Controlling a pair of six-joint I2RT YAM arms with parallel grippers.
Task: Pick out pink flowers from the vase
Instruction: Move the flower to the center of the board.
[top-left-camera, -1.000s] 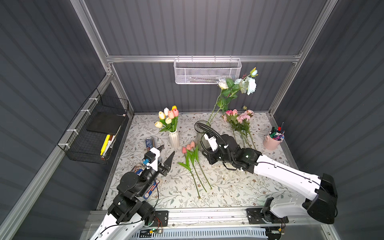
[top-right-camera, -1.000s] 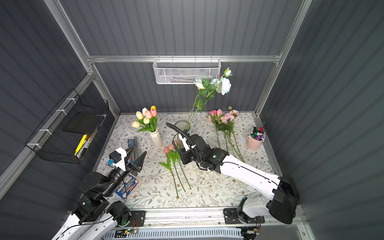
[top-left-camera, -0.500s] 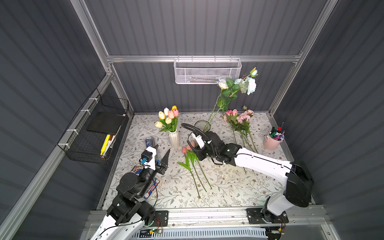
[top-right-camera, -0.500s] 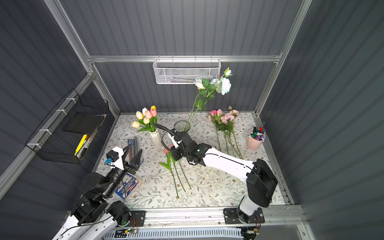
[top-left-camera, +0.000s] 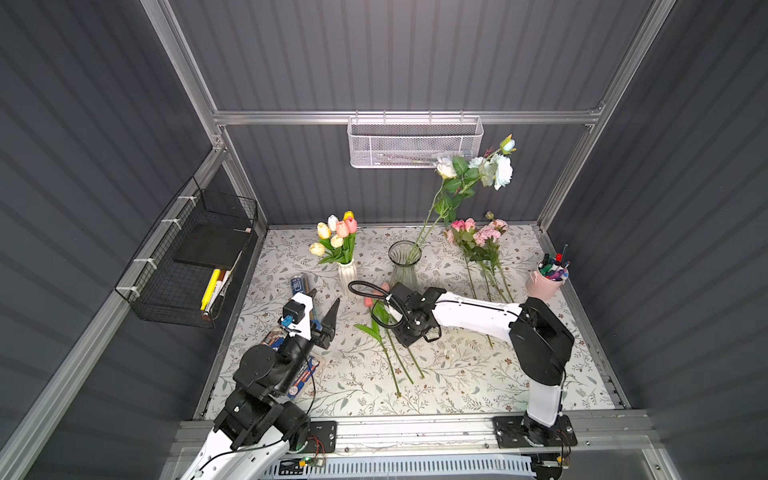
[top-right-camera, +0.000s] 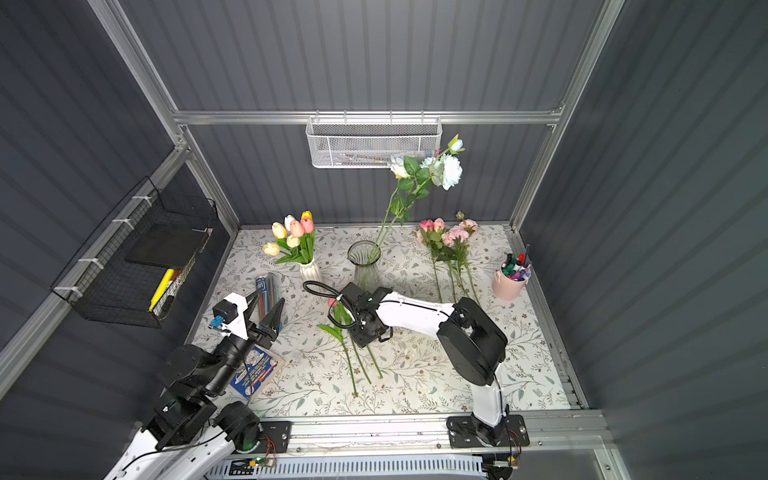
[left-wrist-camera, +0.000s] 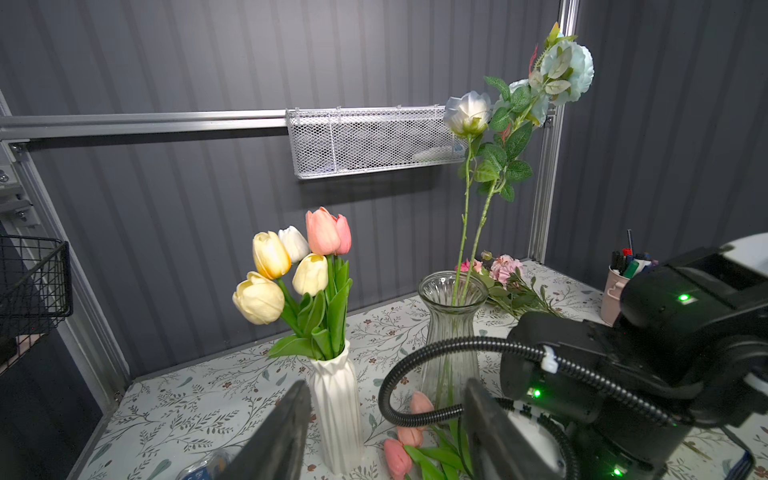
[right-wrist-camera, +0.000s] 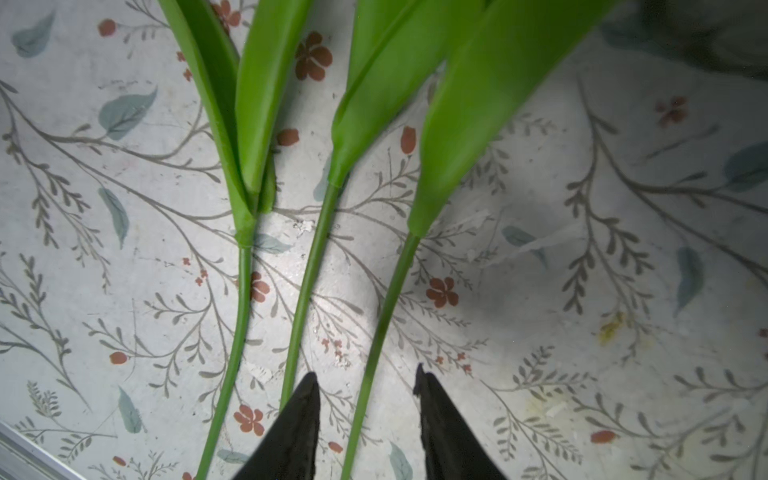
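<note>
Three coral-pink tulips (right-wrist-camera: 374, 95) lie side by side on the floral desk (top-left-camera: 457, 374), in front of the two vases, with their blooms toward the vases and their stems toward the front edge. Two more pink tulips (top-left-camera: 347, 227) are still standing in the white ribbed vase (top-left-camera: 347, 276) among the yellow and white ones. A bunch of pink roses and peonies (top-left-camera: 478, 237) lies at the rear right of the desk. The glass vase (top-left-camera: 404, 262) holds only white and pale blue roses (top-left-camera: 494, 168).

Over the last second the right arm has folded in and swung across until its wrist hangs low over the laid-out tulips, and its fingers have spread from nearly closed to a moderate gap. I read that as a reach for one of these tulips. If so, closing on its stem comes next.

In the wrist view the right fingers (right-wrist-camera: 299, 428) stand a moderate way apart. One green stem runs through the gap without being pinched, and a second passes behind one fingertip. They hold nothing.

The left fingers (left-wrist-camera: 282, 436) are partly open and empty, hovering near the white vase, and their width has not changed from a second ago.
</note>
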